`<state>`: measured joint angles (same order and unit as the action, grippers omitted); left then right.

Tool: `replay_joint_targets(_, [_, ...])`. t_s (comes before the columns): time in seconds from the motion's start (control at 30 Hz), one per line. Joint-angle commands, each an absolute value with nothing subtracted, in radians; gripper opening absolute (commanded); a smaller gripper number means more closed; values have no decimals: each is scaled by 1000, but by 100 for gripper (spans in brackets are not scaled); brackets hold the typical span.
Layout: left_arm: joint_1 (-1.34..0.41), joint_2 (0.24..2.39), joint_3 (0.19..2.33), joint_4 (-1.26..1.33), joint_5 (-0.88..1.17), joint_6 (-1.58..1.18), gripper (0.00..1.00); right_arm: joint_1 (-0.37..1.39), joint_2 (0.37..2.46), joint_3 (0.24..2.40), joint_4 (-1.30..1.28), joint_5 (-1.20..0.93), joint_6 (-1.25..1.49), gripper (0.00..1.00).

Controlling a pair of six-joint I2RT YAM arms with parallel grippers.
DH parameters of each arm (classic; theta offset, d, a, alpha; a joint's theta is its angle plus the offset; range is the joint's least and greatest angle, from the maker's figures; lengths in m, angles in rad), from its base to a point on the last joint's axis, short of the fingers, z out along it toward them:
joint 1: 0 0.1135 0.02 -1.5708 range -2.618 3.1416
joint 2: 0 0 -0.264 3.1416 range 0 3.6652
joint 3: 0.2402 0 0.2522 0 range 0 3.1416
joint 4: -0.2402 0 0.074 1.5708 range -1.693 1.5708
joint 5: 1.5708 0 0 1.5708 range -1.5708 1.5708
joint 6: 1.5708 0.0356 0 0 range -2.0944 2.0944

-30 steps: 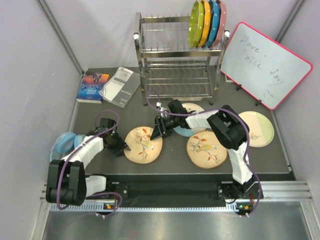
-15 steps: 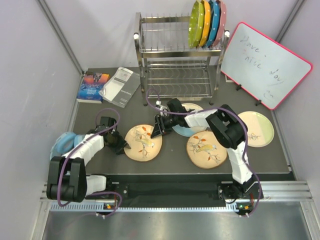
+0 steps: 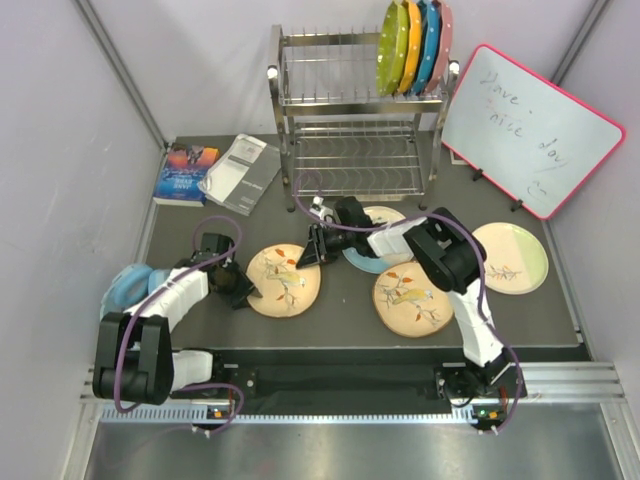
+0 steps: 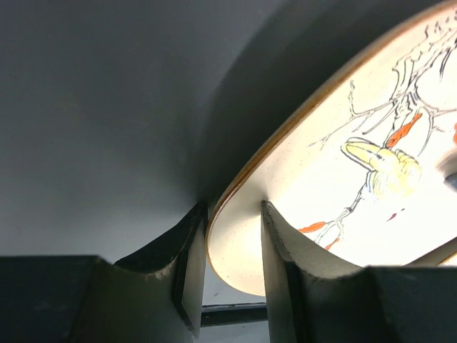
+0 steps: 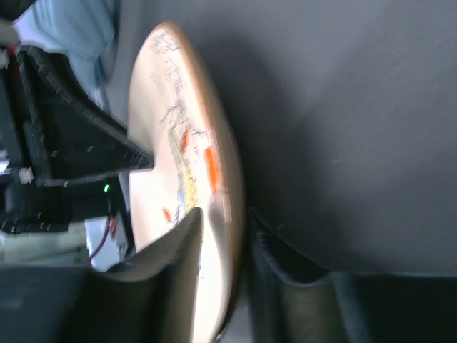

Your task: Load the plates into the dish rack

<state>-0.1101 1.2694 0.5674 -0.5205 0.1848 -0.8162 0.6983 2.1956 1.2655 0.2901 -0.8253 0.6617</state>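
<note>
left gripper (image 3: 240, 288): low at the near left of the table, pinching the left rim of the held plate.
left fingers (image 4: 187, 266): one lies under the rim and the other on the painted face, with the rim pressed between them.
right gripper (image 3: 313, 252): reaches in from the right and pinches the far-right rim of the same plate.
right fingers (image 5: 175, 275): one sits on each side of the rim; this view is blurred.
held plate (image 3: 283, 281): tan with a bird on a branch, near left of centre, between the two grippers. I cannot tell whether it is off the table.
second bird plate (image 3: 412, 298): flat on the table, near right of centre, apart from the held plate.
cream-blue plate (image 3: 372, 262): lies just beyond the second bird plate, partly under the right arm.
cream-green plate (image 3: 510, 257): flat at the right side, near the whiteboard's foot.
rack (image 3: 350, 150): stands at the far edge, in the centre. Both tiers are bare of painted plates.
plain plates (image 3: 415, 45): four stand on edge at the right end of the upper tier.
whiteboard (image 3: 530, 125): pink-framed, leaning at the far right.
book (image 3: 187, 172): at the far left, with a grey booklet (image 3: 240, 172) just to its right.
cloth (image 3: 128, 285): blue, at the left edge, near the left arm.
table (image 3: 340, 320): dark grey.
</note>
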Motion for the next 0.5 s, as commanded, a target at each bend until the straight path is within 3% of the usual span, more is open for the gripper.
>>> replay_joint_targets(0.0, [-166, 1351, 534, -156, 186, -841, 34, 850, 2226, 1290, 532, -1152, 819, 20])
replay_joint_targets(0.03, [-166, 1351, 534, -161, 183, -838, 34, 851, 2224, 1289, 526, -1147, 815, 15])
replay_joint_targets(0.07, [-166, 1347, 534, -166, 175, -830, 34, 850, 2215, 1287, 497, -1143, 793, 0])
replay_joint_targets(0.17, [-164, 1313, 540, -199, 141, -793, 39, 842, 2157, 1289, 331, -1114, 648, 0])
replay_joint_targets(0.23, [-158, 1280, 552, -224, 117, -734, 48, 827, 2103, 1296, 205, -1066, 542, 0])
replay_joint_targets(0.3, [-152, 1237, 571, -258, 104, -657, 63, 809, 2011, 1304, 28, -1039, 390, 0])
replay_joint_targets(0.47, [-146, 1132, 722, -359, 104, -378, 82, 761, 1801, 1336, -334, -899, 62, 0])
